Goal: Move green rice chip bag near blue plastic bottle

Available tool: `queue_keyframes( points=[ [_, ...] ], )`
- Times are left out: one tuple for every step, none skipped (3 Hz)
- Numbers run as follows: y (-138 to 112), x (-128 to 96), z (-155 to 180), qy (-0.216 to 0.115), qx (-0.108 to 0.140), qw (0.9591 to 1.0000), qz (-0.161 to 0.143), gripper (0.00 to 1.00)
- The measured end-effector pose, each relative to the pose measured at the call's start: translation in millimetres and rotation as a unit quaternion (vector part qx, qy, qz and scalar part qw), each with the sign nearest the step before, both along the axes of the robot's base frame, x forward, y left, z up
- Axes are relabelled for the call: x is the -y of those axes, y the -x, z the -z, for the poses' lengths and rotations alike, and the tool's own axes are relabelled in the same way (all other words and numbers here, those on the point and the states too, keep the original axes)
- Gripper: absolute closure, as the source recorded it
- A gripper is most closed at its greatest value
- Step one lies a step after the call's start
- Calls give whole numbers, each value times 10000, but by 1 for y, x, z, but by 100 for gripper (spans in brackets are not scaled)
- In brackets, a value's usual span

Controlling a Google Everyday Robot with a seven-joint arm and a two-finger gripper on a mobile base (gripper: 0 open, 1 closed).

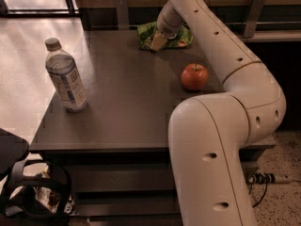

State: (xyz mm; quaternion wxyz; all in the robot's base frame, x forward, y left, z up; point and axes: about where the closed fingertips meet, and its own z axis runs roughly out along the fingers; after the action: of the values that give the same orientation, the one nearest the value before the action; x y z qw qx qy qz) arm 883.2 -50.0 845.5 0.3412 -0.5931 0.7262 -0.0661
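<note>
The green rice chip bag (pixel 146 34) lies crumpled at the far edge of the dark table (pixel 122 102), partly hidden by my arm. My gripper (pixel 158 41) is low over the bag's middle, its tan fingers (pixel 157 42) pointing down at it. The blue plastic bottle (pixel 66 76), clear with a grey-tan cap and blue-and-white label, stands upright near the table's left edge, far from the bag.
A red-orange apple (pixel 194 76) sits on the right part of the table, just in front of my arm. My large white arm (pixel 221 140) covers the table's right front. A black object (pixel 28 192) sits on the floor at lower left.
</note>
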Motion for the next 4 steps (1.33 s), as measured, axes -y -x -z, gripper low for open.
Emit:
queue_keyframes(
  points=[
    [0, -2, 3, 4, -22, 10000, -10, 69],
    [-1, -3, 7, 8, -42, 10000, -18, 92],
    [-1, -3, 8, 9, -50, 10000, -21, 100],
    [-1, -4, 8, 9, -51, 10000, -21, 100]
  ],
)
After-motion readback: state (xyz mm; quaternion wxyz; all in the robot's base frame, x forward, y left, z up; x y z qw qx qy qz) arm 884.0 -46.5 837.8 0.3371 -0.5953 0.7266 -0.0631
